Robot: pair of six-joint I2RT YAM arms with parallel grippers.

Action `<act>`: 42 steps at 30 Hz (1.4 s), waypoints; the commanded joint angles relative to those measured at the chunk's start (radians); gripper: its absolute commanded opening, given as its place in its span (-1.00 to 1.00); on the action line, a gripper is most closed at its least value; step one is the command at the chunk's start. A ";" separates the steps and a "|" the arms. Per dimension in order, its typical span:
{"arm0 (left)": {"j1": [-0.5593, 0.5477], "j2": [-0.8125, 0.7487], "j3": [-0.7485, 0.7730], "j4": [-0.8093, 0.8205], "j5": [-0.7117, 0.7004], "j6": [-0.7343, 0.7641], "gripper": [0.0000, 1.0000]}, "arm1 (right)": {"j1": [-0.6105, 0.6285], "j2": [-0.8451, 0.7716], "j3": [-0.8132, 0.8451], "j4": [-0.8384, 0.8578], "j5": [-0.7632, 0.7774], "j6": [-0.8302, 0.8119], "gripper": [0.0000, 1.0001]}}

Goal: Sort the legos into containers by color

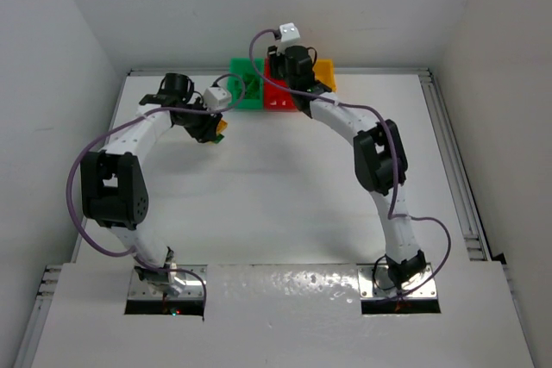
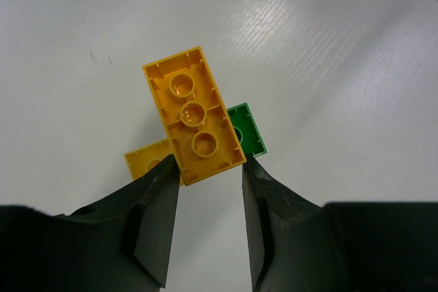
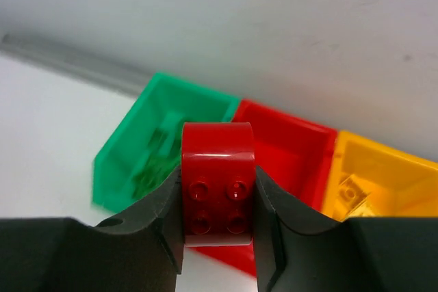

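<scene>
Overhead view: bright, even light from above. The white table [image 1: 285,196] and walls sit close to overexposure. Shadows under the arms are soft and faint. Blotchy glare shows on the glossy front panel [image 1: 285,286].

Left wrist view: a broad glare streak crosses the table at upper right and picks out its ribbed texture. The yellow brick [image 2: 194,115] is sharp, with small highlights on the hollow tubes of its underside. The left gripper [image 2: 211,169] is nearly black, with little detail.

Right wrist view: the red brick [image 3: 217,182] is fairly sharp, with a highlight band near its top. The green bin [image 3: 123,162], red bin [image 3: 294,141] and yellow bin [image 3: 383,169] behind are out of focus. The right gripper [image 3: 219,189] is underexposed.
</scene>
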 commanded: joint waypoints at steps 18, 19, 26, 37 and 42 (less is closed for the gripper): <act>0.012 0.028 0.083 -0.015 0.043 -0.027 -0.97 | -0.026 0.255 0.197 0.204 0.089 0.115 -0.15; 0.012 0.027 0.084 -0.013 0.043 -0.028 -0.97 | -0.026 0.246 0.186 0.216 0.069 0.108 0.03; 0.011 0.013 0.081 -0.008 0.055 -0.037 -0.97 | -0.035 0.134 0.085 0.233 0.132 0.071 0.30; -0.007 -0.010 0.107 -0.024 0.090 -0.065 -0.98 | -0.037 -0.296 -0.352 0.177 -0.406 0.055 0.28; -0.035 -0.008 0.127 -0.031 0.153 -0.071 -0.99 | -0.031 -0.436 -0.622 0.238 -0.517 0.251 0.41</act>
